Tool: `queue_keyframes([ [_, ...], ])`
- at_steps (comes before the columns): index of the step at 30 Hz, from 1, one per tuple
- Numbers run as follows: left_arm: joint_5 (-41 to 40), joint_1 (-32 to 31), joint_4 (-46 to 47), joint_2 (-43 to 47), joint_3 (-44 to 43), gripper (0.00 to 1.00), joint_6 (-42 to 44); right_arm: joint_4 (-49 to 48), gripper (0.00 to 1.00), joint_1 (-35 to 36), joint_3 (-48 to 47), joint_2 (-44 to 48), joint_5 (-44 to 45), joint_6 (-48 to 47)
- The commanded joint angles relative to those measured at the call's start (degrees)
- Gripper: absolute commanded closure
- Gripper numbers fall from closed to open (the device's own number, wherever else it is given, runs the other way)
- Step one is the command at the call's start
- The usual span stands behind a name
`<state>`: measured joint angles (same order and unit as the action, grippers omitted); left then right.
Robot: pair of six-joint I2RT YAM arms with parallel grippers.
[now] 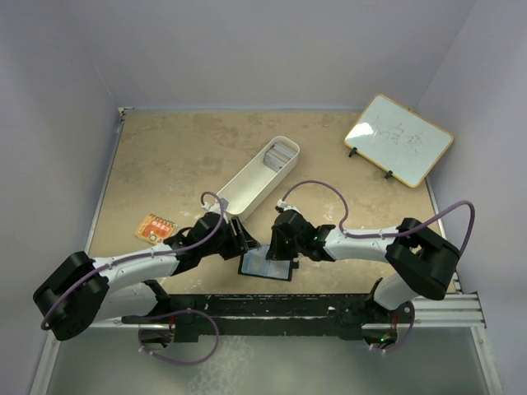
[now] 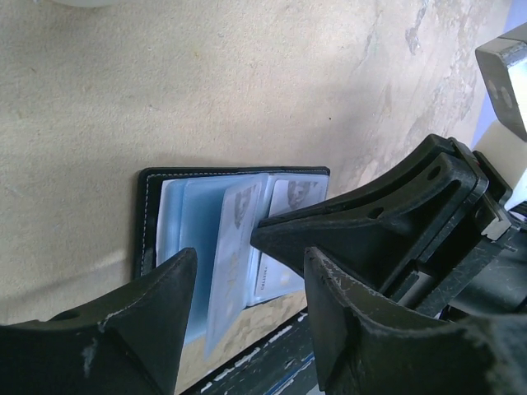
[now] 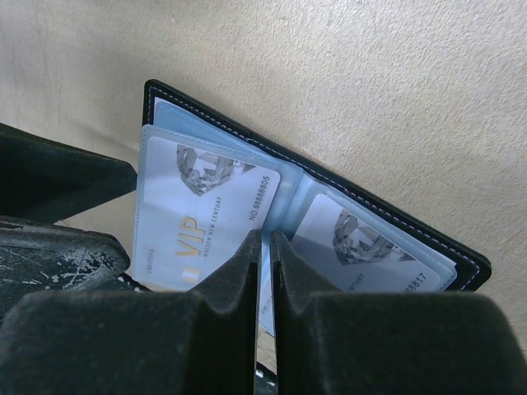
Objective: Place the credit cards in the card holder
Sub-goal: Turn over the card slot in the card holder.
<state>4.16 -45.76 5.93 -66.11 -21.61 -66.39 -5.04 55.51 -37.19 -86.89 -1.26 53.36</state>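
Observation:
The card holder lies open near the table's front edge, black outside with blue-grey sleeves that hold grey-silver credit cards. My right gripper is over it, shut beside one blue-grey sleeve. That sleeve, with a card inside, stands half-turned at the holder's fold. In the right wrist view the gripper's shut tips are at the fold between a VIP card and another card in the holder. My left gripper is open and empty, just left of the holder.
A long white tray lies diagonally behind the arms, with a stack of grey cards in its far end. An orange-yellow card lies on the table at the left. A small whiteboard stands at the back right.

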Motion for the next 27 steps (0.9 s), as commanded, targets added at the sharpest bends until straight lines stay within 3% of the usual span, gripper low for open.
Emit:
queue_keyframes([
  [1,1.12,0.41,4.03,-0.63,0.64,0.48,0.09,0.83,0.90,0.30,-0.52,-1.08,0.73,-0.92],
  [11,4.64,0.41,8.81,-2.88,1.52,0.56,-2.17,-1.04,0.90,0.39,0.34,-1.09,-0.43,-1.88],
  [15,5.90,0.41,9.62,-2.37,1.50,0.70,-4.07,-4.89,0.89,0.39,0.94,-1.74,-2.88,-4.24],
  [20,3.89,0.32,4.29,-1.98,0.99,0.87,-5.70,-7.23,0.89,0.41,-0.31,-4.01,-6.02,-7.00],
  [27,0.01,0.09,-2.07,3.74,1.64,0.95,-7.31,-8.67,0.88,0.48,-0.72,-4.27,-6.84,-9.43],
])
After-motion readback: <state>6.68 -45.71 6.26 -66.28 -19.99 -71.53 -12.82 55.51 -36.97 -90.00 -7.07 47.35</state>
